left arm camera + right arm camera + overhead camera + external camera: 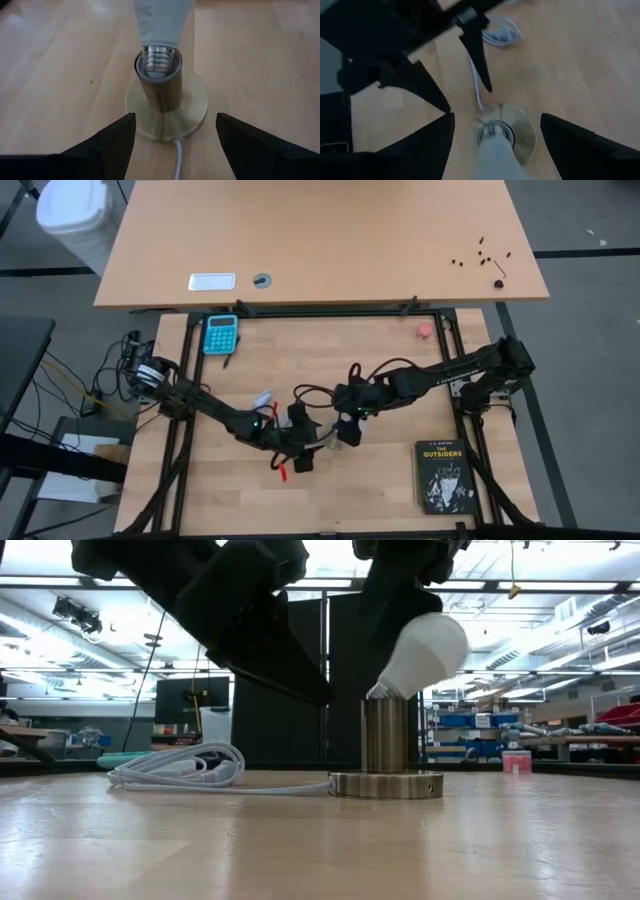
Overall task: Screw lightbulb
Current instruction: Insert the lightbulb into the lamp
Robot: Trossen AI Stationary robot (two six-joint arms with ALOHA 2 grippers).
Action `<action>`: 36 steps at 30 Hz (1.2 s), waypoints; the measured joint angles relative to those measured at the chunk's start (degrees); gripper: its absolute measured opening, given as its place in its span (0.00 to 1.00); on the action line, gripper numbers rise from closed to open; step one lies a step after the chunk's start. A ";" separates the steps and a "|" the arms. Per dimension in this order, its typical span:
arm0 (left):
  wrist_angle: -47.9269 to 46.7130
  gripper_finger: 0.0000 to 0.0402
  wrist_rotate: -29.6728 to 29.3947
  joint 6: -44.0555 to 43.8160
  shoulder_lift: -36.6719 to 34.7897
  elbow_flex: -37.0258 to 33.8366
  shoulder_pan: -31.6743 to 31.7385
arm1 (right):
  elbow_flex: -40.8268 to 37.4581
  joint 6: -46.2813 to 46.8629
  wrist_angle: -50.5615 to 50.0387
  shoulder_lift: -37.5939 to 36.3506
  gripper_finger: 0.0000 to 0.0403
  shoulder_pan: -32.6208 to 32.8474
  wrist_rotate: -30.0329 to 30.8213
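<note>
Pale wood table (300,840) carries a brass socket base (386,783). Tilted in its mouth sits the lightbulb (420,653), threads barely in, seemingly held by the right gripper (495,150) above the socket. Beside the socket, the left gripper (175,142) hangs open, holding nothing.

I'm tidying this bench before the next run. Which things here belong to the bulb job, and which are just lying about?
Job:
lightbulb, tilted with its base in the socket
socket's white cord
right gripper, holding the bulb
left gripper, open, facing the socket

Lying about:
calculator
book
small pink-red round thing
</note>
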 joint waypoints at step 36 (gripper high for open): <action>8.39 0.70 2.62 1.13 0.44 0.00 -0.19 | -17.90 16.05 -28.51 -13.71 0.76 16.03 20.63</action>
